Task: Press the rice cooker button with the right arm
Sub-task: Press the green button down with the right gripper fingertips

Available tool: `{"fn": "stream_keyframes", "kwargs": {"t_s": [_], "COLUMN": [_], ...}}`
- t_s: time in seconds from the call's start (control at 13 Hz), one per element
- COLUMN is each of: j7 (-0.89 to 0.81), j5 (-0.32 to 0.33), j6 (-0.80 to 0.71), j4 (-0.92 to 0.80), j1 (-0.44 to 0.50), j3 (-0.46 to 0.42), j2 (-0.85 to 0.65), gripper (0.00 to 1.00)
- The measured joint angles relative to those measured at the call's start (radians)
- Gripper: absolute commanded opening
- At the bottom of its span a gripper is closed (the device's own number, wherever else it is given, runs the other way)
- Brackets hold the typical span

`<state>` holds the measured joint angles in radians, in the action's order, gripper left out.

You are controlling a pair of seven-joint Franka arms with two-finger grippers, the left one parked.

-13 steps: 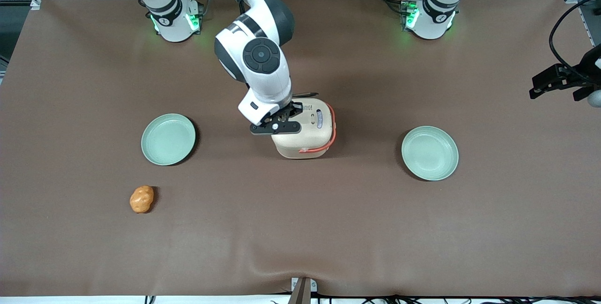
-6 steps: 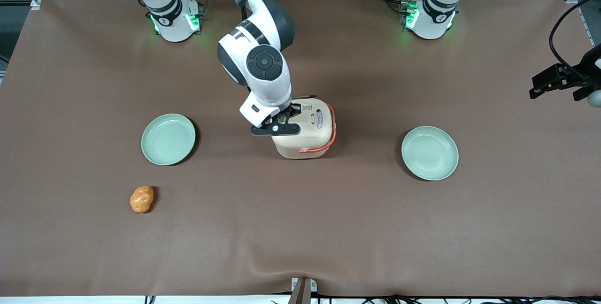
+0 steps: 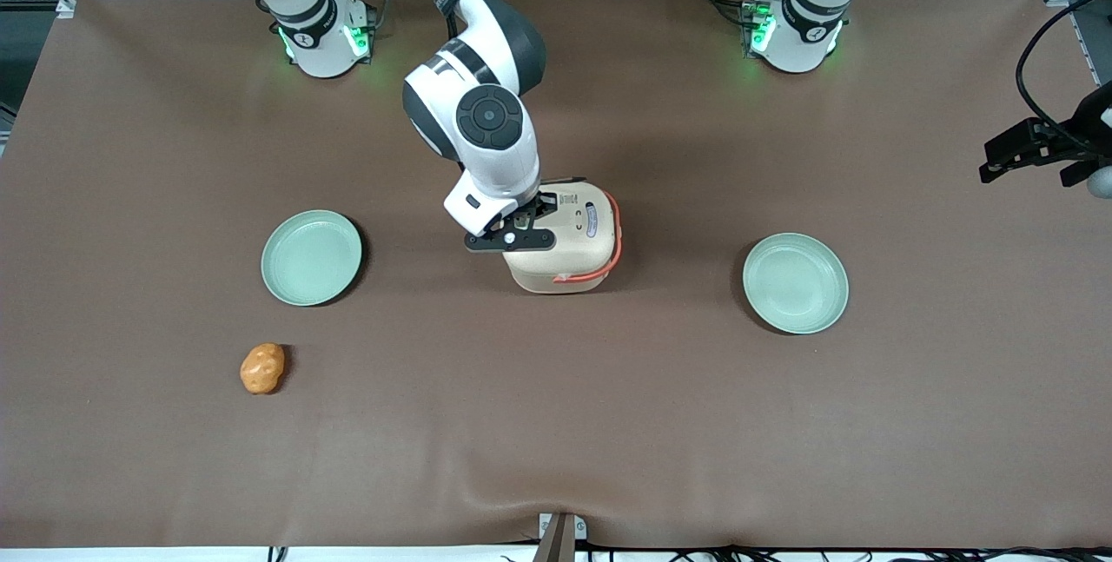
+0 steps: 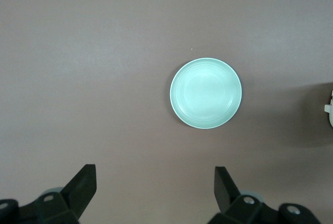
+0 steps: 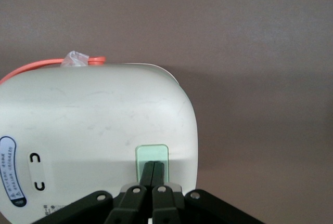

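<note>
The cream-white rice cooker (image 3: 569, 241) with its coral-orange handle (image 3: 615, 236) stands mid-table, lid closed. In the right wrist view the cooker (image 5: 93, 125) fills much of the frame, with the pale mint-green button (image 5: 152, 154) set in its lid near one edge. My right arm (image 3: 482, 123) reaches over the cooker from the working arm's end. Its black gripper (image 3: 536, 210) is shut, fingers pressed together, and the fingertips (image 5: 154, 165) rest on the button, covering part of it. The button is hidden by the gripper in the front view.
Two flat mint-green plates lie beside the cooker, one (image 3: 311, 257) toward the working arm's end and one (image 3: 795, 282) toward the parked arm's end, the latter also in the left wrist view (image 4: 206, 100). An orange potato-like lump (image 3: 262, 368) lies nearer the front camera.
The right arm has lowered slightly and shifted a little away from the front camera, bringing the shut gripper down onto the lid. The cooker has not moved.
</note>
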<state>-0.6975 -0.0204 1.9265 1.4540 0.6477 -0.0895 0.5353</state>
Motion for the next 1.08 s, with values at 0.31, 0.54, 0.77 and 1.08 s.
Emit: {"fn": "stream_keyframes", "kwargs": {"t_s": [0.31,0.54,0.77,1.08], "j7": [-0.001,-0.001,-0.002,-0.003], "j5": [0.0,0.0,0.0,0.0], "j6": [0.007,0.008,0.021,0.035], "j4": [0.004,0.004,0.011,0.018], "j1": [0.0,0.0,0.001,0.002], "j3": [0.0,0.0,0.0,0.0], "j2": [0.0,0.0,0.002,0.003], "gripper": [0.0,0.0,0.0,0.0]}}
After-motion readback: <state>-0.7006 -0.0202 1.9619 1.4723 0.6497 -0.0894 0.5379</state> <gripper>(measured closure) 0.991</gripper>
